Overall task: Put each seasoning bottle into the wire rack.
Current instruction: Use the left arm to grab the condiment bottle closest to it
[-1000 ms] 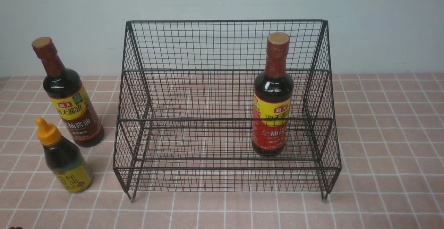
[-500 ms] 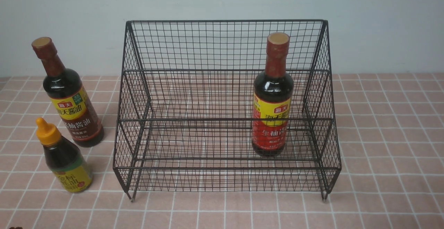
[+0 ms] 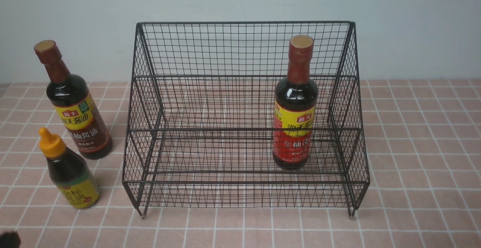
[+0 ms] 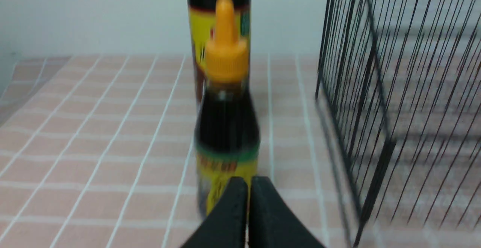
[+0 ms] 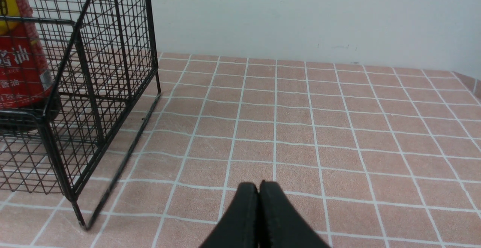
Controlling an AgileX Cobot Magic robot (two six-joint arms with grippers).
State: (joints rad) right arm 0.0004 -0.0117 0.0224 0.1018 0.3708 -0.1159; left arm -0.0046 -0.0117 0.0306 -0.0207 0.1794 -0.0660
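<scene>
The left end effector (image 4: 248,184) is clenched, holding nothing, seemingly just short of the orange-capped bottle (image 3: 69,173), which stands upright on the table (image 3: 421,146), nozzle up, left of the wire rack (image 3: 244,129).

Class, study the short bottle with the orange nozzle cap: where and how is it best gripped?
Probably around the dark body of the short bottle, below its orange cap, coming level from the robot's side: it stands upright, that side looks unobstructed, and the narrow nozzle offers less hold.
</scene>
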